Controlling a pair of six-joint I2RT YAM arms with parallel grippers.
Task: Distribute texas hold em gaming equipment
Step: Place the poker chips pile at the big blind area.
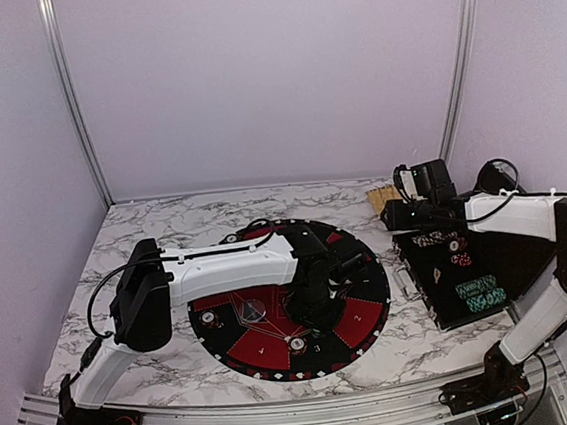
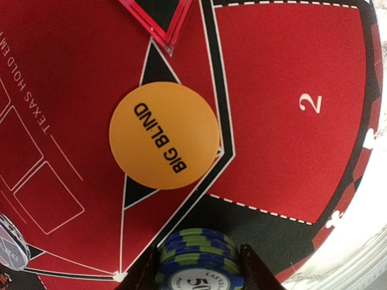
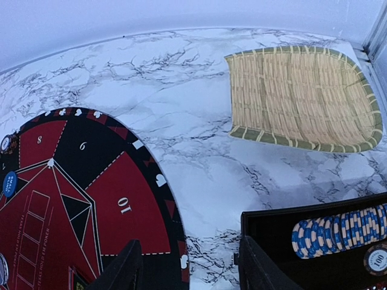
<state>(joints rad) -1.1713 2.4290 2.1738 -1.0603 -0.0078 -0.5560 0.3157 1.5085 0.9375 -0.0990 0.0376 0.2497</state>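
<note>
Bottom centre, left claw clamped on blue-and-green striped poker chips, low over round black-and-red mat below orange BIG BLIND button, seemingly for setting down there; right claw spread empty, lower frame, near black case.

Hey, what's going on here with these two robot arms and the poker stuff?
The left gripper is shut on a small stack of blue-and-green chips over the round poker mat, near an orange Big Blind button lying on it. The right gripper hangs open and empty by the black case, which holds a row of blue-and-white chips.
</note>
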